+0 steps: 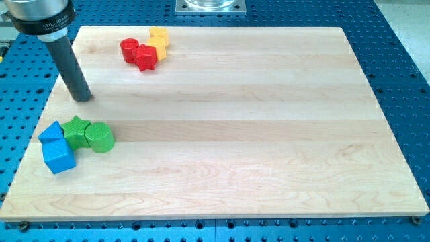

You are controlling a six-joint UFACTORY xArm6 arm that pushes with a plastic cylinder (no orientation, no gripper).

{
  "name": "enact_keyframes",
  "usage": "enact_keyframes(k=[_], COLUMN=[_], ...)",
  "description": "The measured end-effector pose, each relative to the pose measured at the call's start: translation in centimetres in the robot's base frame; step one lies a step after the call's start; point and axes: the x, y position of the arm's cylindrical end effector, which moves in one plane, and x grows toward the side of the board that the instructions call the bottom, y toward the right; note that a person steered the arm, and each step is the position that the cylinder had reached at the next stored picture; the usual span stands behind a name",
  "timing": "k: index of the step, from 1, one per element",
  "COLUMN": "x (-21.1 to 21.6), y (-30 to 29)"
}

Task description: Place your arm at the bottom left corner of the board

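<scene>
My tip (82, 98) rests on the wooden board (235, 128) near its left edge, in the upper half. Below it, toward the view's bottom left, sits a cluster: a green star-shaped block (76, 130), a green cylinder (99, 138), a blue cube (58, 156) and a smaller blue block (50, 132) behind it. The tip stands apart from the cluster, a short way above the green star. At the view's top, right of the tip, sit a red cylinder (129, 50), a red star-shaped block (145, 57) and a yellow block (158, 38), all touching.
The board lies on a blue perforated table (403, 81). A metal mount (211, 6) sits beyond the board's top edge. The rod's holder (40, 17) fills the view's top left corner.
</scene>
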Motion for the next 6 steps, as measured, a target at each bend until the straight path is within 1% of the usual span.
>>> enact_keyframes(k=[2, 3, 4, 6], x=[0.2, 0.9, 2.8, 2.7], y=[0.3, 1.5, 1.4, 4.1])
